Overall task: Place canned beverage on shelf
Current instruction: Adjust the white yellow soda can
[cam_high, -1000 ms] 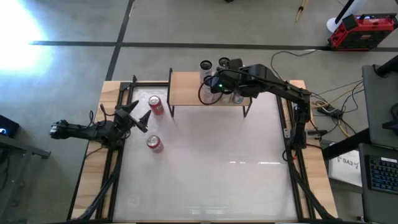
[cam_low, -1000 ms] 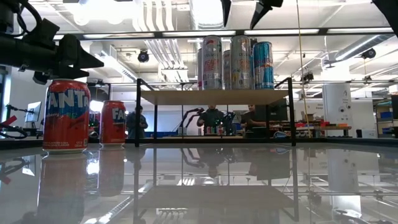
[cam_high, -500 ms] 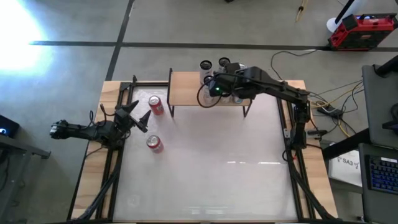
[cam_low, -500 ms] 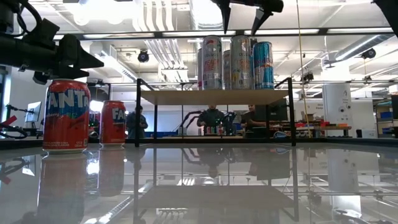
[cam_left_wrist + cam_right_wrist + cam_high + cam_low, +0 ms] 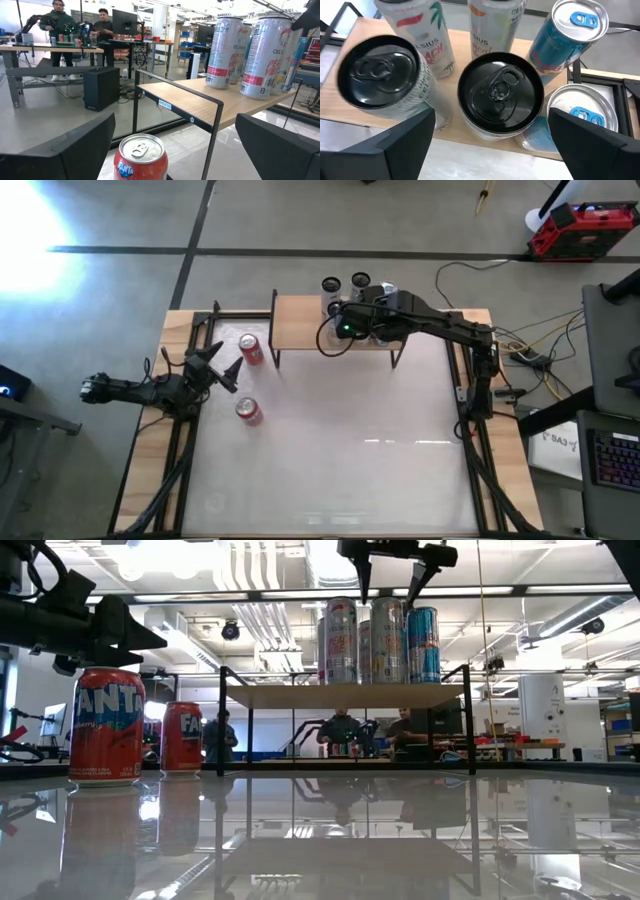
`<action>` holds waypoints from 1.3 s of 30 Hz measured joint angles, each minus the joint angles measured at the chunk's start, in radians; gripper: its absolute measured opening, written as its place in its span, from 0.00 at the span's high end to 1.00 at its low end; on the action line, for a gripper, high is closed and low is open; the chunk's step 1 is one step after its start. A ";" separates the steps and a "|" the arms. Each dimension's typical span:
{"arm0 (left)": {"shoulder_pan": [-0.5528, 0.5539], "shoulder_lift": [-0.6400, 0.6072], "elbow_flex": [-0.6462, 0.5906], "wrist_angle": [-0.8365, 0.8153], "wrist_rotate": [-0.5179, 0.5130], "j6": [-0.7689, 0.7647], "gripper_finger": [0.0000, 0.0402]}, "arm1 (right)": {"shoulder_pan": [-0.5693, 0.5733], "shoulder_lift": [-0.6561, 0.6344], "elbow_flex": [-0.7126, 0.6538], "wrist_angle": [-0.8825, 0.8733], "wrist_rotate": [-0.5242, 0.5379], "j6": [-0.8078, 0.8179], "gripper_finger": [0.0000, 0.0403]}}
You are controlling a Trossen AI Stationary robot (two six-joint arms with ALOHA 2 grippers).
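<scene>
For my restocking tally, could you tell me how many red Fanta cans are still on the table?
2: one Fanta can stands beside the shelf's left end, the other Fanta can nearer the table's middle. None appears hidden.

Tall cans (image 5: pixel 352 292) crowd the right end of the shelf (image 5: pixel 300 323); its left half lies bare and reachable.

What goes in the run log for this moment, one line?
right pincer: open, above tall cans on shelf, holding nothing | left pincer: open, beside Fanta can | second Fanta can on table
</scene>
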 joint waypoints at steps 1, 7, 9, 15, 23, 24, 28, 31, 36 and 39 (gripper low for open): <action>0.000 0.000 0.000 0.000 0.000 0.000 0.01 | 0.000 0.000 -0.005 -0.001 0.000 0.003 0.08; 0.000 0.000 0.000 0.000 0.000 0.000 0.01 | -0.003 0.000 -0.013 -0.001 0.010 0.011 0.08; 0.000 0.000 0.000 0.000 0.000 0.000 0.01 | -0.007 0.000 -0.015 0.000 0.011 0.018 0.08; 0.000 0.000 0.000 0.000 0.000 0.000 0.01 | -0.021 0.003 -0.020 0.000 0.011 0.042 0.08; 0.000 0.000 0.000 0.000 0.000 0.000 0.01 | -0.028 0.004 -0.020 0.025 0.013 0.042 0.08; 0.000 0.000 0.000 0.000 0.000 0.000 0.01 | -0.028 0.004 -0.020 0.031 0.015 0.042 0.08; 0.000 0.000 0.000 0.000 0.000 0.000 0.01 | -0.028 0.004 -0.020 0.042 0.018 0.042 0.08; 0.000 0.000 0.000 0.000 0.000 0.000 0.01 | -0.028 0.004 -0.023 0.045 0.027 0.042 0.08; 0.000 0.000 0.000 0.000 0.000 0.000 0.01 | -0.028 0.004 -0.044 0.067 0.030 0.052 0.08; 0.000 0.000 0.000 0.000 0.000 0.000 0.01 | -0.028 0.005 -0.059 0.081 0.028 0.053 0.08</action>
